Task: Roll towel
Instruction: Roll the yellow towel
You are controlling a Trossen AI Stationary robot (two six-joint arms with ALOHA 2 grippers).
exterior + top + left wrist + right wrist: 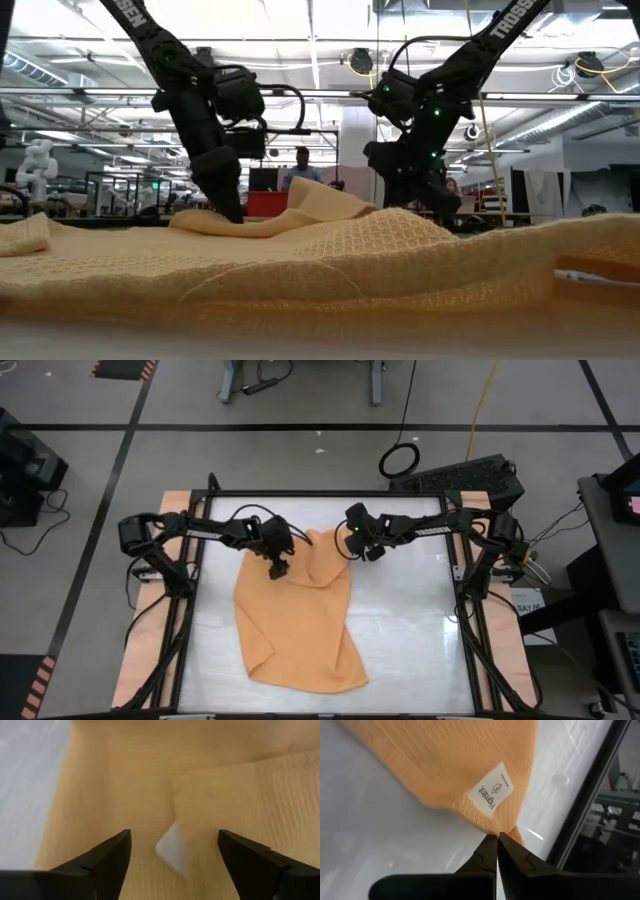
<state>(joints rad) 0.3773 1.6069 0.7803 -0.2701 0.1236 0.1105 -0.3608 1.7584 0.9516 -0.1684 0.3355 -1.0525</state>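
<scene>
The orange-tan towel lies spread on the white table, rumpled at its far end. My left gripper stands open over the towel's far left part, pointing steeply down. Between its fingers I see a folded-over corner and a small white patch. My right gripper is shut on the towel's far right corner, next to the white tag. The cloth rises in a hump between the two grippers. My left gripper's fingertips reach down to the towel's surface; I cannot tell whether they touch it. My right gripper pinches the towel's far right corner between its two fingertips, just beside the tag. The fingers slant down from the far right. The corner is raised off the table, and the cloth runs down from it onto the tabletop.
A black frame rail runs along the table's far edge and down both sides. Bare white tabletop lies right of the towel. A person stands in the room beyond the table.
</scene>
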